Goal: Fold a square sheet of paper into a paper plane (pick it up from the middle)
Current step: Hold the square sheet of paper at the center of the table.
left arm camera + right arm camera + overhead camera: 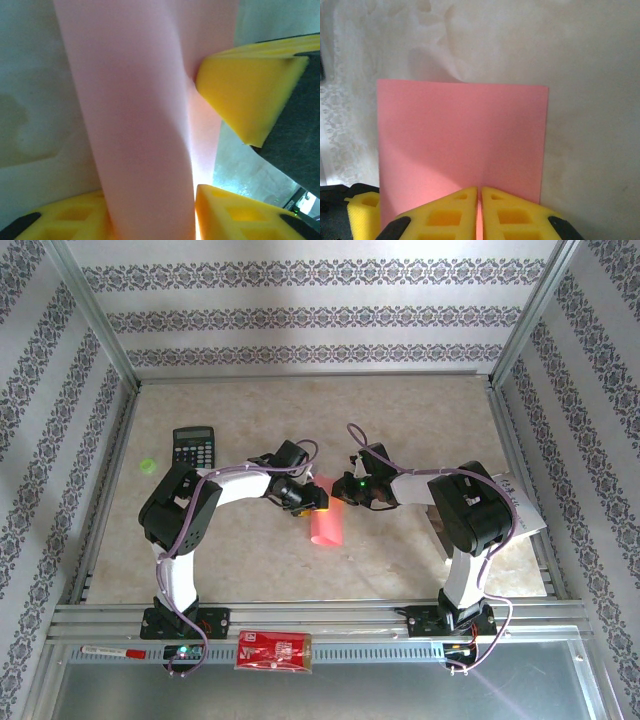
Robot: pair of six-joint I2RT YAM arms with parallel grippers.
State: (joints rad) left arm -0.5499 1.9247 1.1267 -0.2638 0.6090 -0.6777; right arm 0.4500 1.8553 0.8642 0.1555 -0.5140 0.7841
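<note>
Early: thin pink-red square sheet of paper [462, 140] curled, uncreased; right gripper [480, 191] shut, tips against its surface; left gripper [150, 202] straddles it, grip unclear.

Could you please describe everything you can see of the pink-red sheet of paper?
The square sheet of paper is thin, plain pink-red and unprinted, with straight edges. It sits mid-table between the two arms, bowed into a soft curve rather than lying flat. The right gripper is shut with its tips against the paper's surface. The left gripper straddles the raised curve, one yellow finger on each side.
</note>
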